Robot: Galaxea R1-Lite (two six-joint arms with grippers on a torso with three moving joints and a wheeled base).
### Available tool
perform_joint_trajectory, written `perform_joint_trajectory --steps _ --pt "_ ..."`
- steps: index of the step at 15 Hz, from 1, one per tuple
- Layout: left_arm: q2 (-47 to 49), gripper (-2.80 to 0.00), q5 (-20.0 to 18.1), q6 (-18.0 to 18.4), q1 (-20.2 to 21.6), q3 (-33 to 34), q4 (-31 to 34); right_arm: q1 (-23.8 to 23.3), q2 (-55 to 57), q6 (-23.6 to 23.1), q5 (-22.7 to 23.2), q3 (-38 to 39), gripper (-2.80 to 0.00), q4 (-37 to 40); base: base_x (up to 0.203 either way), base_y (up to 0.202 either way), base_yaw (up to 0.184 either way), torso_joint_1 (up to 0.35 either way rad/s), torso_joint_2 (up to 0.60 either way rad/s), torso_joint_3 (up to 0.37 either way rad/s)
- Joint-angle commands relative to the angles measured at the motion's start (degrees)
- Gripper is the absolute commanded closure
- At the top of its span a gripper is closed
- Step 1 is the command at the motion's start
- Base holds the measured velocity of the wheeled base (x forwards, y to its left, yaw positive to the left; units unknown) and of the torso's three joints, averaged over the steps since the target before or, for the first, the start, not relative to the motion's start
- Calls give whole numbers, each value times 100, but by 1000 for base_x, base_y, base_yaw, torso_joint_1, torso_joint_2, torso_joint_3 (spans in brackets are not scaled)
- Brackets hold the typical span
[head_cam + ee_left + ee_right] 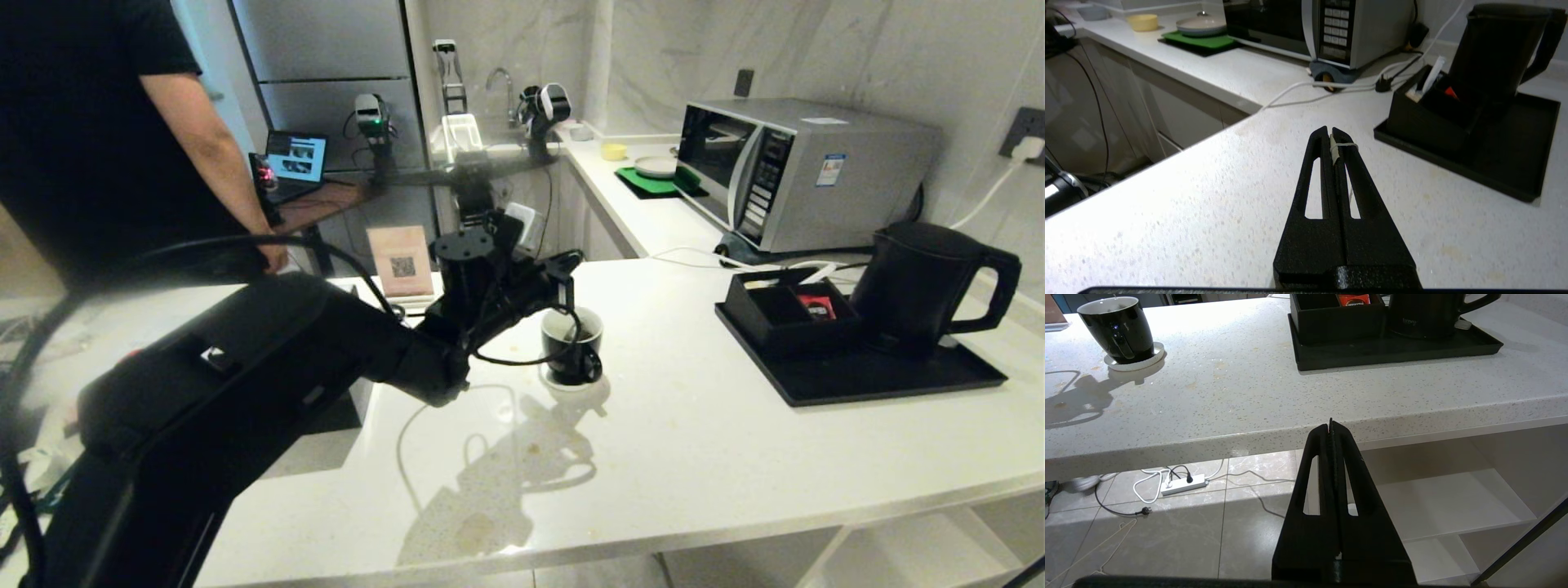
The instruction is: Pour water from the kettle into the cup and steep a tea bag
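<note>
Cup (pixel 571 346) first: you have the glossy black mug standing upright on a small white coaster (pixel 545 380) near the middle of the counter (pixel 735 457), its ear handle turned toward the counter's near edge. In the head view the left gripper (pixel 563 273) sits at about eleven o'clock from the cup, just above its rim, at the end of the left arm reaching in from the lower left. Its fingers are pressed together, and the wrist view shows them pinching a small whitish tab with a thin string (pixel 1340 147) looped over one fingertip; the tea bag itself you cannot make out in any view. At roughly three o'clock from the cup, well apart, you see the kettle (pixel 927 286) upright on a black tray (pixel 882 380), handle pointing away from the cup, with a black box (pixel 788 314) of packets just beside it on the tray's cup side. Behind the tray, at one o'clock, stands a microwave (pixel 804 171). The right gripper (pixel 1331 430) is held level in front of the counter's front edge, fingers fully together and holding nothing. A person (pixel 122 122) in a black shirt stands at ten o'clock, beyond the counter.
</note>
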Motion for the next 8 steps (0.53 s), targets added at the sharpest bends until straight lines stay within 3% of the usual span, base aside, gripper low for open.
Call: perform_joint_trajectory --steps 1,4,8 --pt "37 0 1 -6 3 431 -264 1 -2 1 -1 0 0 0 0 0 0 0 0 0" --pt "114 0 6 -9 34 891 -635 1 -2 1 -1 0 0 0 0 0 0 0 0 0" --pt "158 0 3 -4 62 921 -646 1 -2 1 -1 0 0 0 0 0 0 0 0 0"
